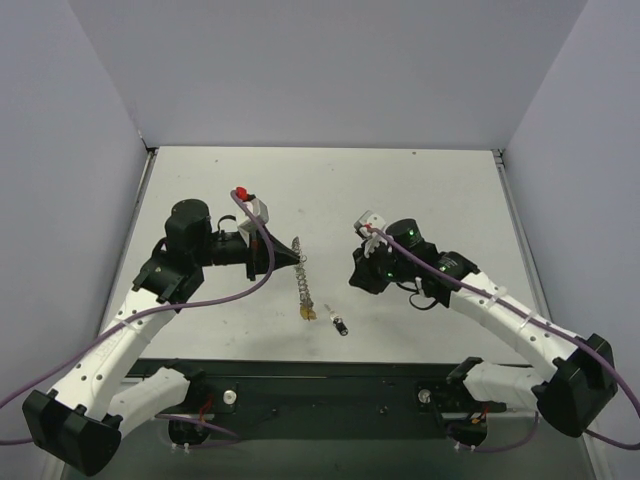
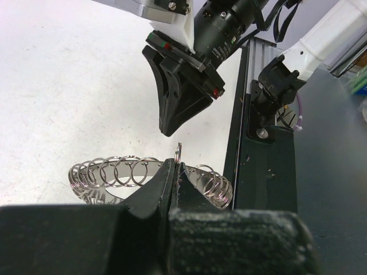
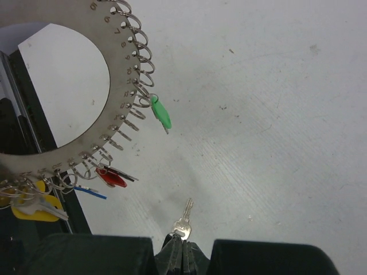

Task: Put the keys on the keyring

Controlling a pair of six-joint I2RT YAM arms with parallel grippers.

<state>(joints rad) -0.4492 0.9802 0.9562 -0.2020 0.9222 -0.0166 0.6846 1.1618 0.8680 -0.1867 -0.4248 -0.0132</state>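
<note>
The keyring (image 3: 117,86) is a flat silvery ring edged with small wire loops; from above it shows edge-on like a spring (image 1: 302,285). My left gripper (image 2: 175,167) is shut on its upper rim (image 1: 296,259). Green (image 3: 161,112), red (image 3: 110,177), blue (image 3: 90,193) and yellow (image 3: 35,207) keys hang from its loops. My right gripper (image 3: 183,245) is shut and empty, held above the table, right of the ring (image 1: 358,278). Its black fingers (image 2: 179,100) hang just beyond the ring in the left wrist view.
A small dark-headed key (image 1: 341,325) lies on the white table (image 1: 420,190) near the ring's lower end. A black rail (image 1: 330,375) runs along the near edge between the arm bases. Grey walls enclose the table on three sides.
</note>
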